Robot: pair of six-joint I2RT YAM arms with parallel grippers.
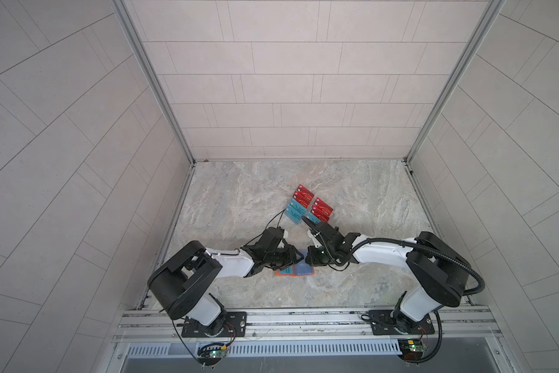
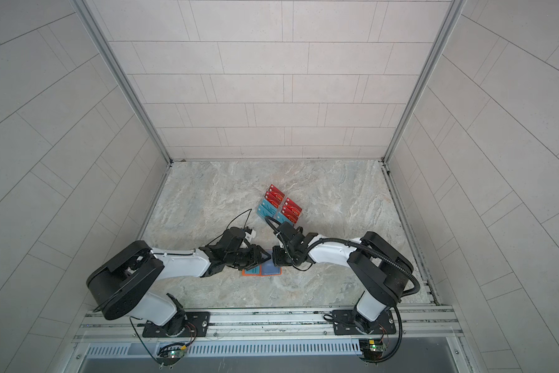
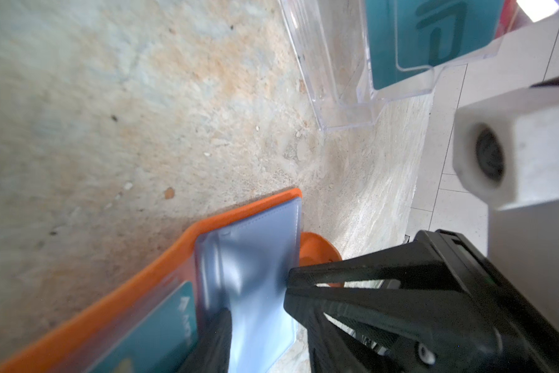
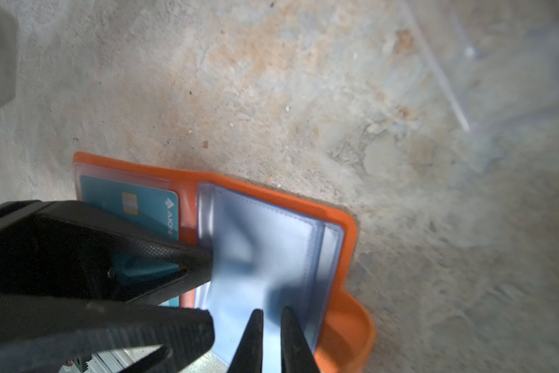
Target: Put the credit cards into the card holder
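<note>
- The left gripper (image 4: 208,294) reaches the card holder (image 4: 349,226) from 9 o'clock. Its jaws stand apart, released, with the tips at the fold beside the clear sleeve (image 4: 265,245).
- At 12 o'clock from the holder, near it but apart, a clear rack (image 3: 336,106) carries credit cards. The red cards (image 1: 304,193) sit on the far tiers and the teal cards (image 1: 295,211) nearer.
- The right gripper (image 4: 271,310) comes in from 3 o'clock, jaws almost together, tips on the sleeve's free edge. I cannot tell whether they pinch it.
- In both top views the two wrists cover the holder's far half; only its near edge shows.
- The holder lies open on the marble table (image 1: 239,200), about 6 o'clock from the table's middle.
- It has an orange cover, with a teal card (image 4: 129,200) bearing a chip in the 9 o'clock pocket.
- The bluish sleeve bows over the 3 o'clock half, and a rounded strap tab (image 4: 362,323) juts out at 3 o'clock.
</note>
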